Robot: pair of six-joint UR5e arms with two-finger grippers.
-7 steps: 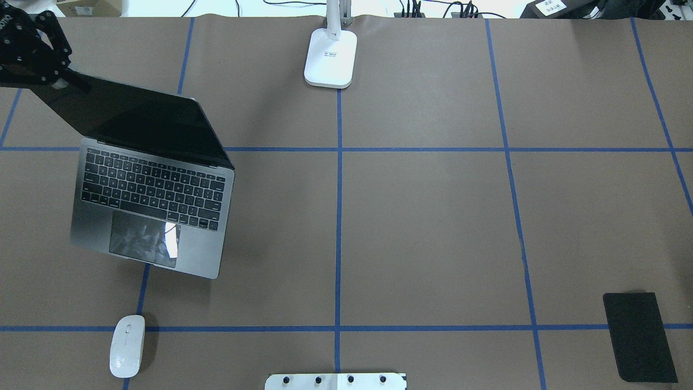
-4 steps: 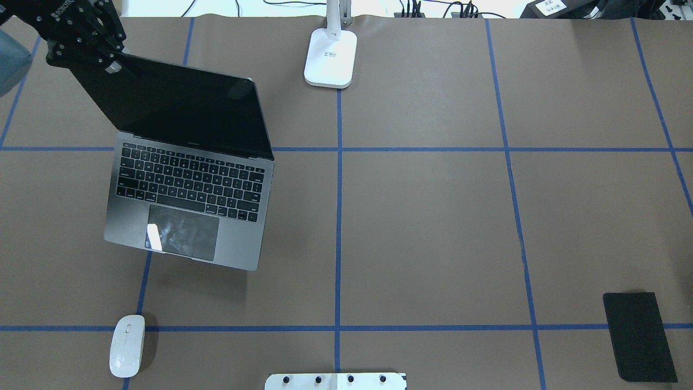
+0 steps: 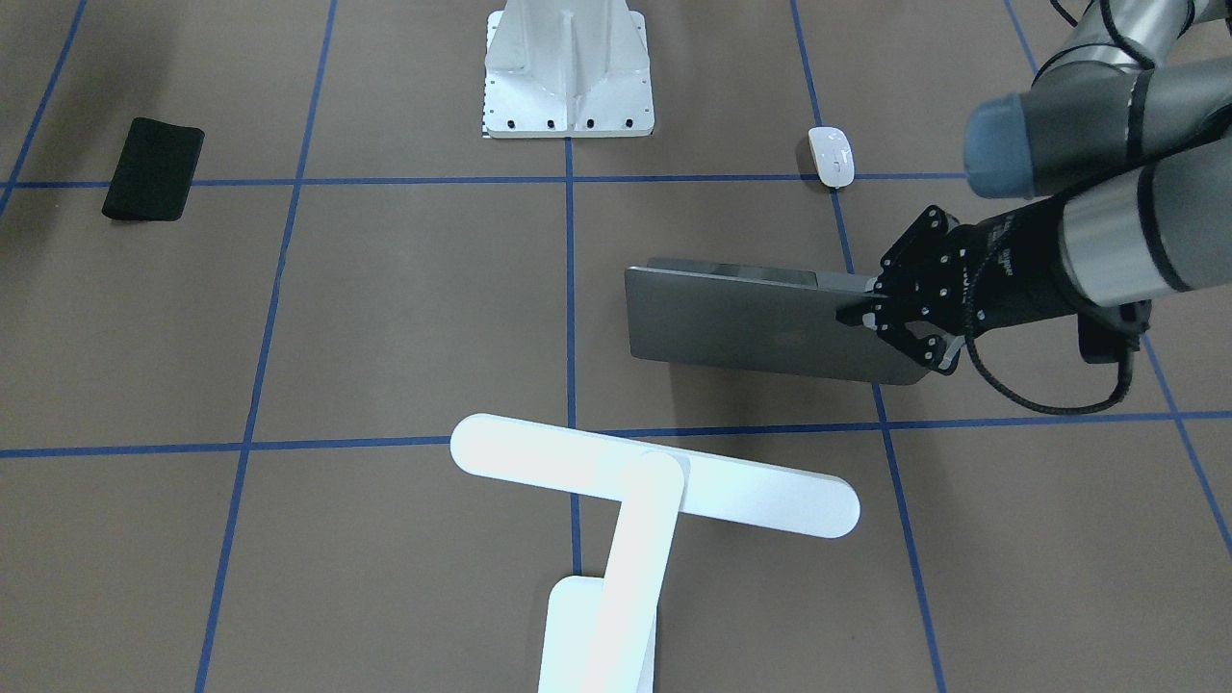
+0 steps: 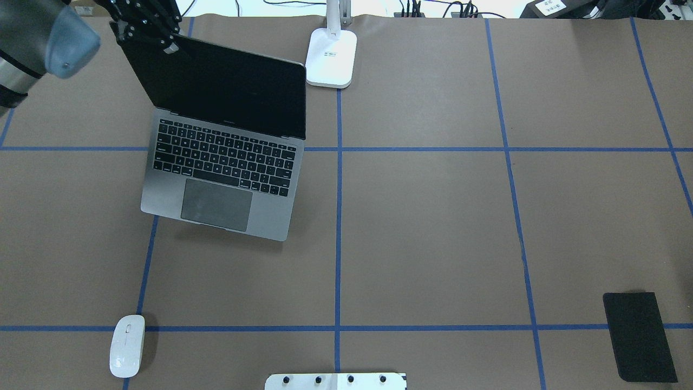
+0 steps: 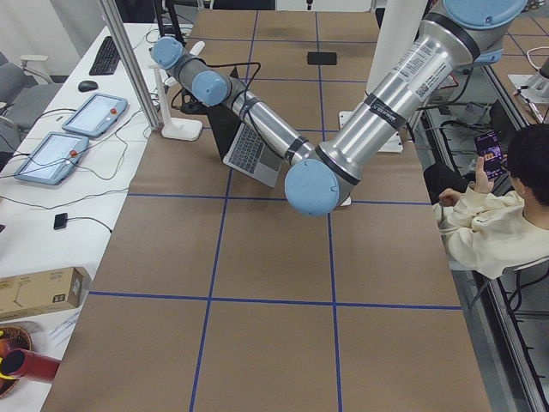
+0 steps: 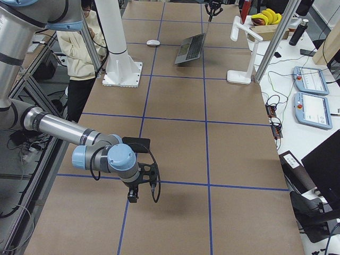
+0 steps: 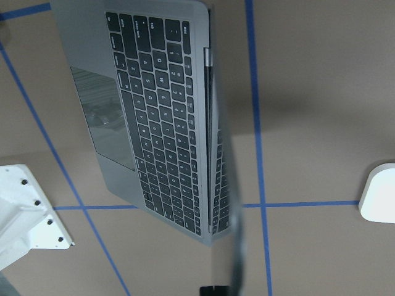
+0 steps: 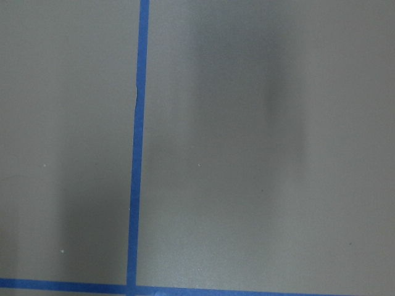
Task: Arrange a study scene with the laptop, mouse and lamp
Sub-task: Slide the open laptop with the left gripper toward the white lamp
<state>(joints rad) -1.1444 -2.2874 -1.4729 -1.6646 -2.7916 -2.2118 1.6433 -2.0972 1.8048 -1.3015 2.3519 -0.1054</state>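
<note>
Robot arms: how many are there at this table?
2. The left arm grips the laptop by its lid corner; the right arm hangs low near the black mouse pad.

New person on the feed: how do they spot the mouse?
In the overhead view, find the open space-grey metal laptop at upper left. Below it, near the bottom edge, lies the small glossy white oval mouse. Unlike the white bolted plate beside it, it is rounded.

Open grey laptop (image 4: 222,168), white mouse (image 4: 127,346), lamp (image 4: 331,57)
</note>
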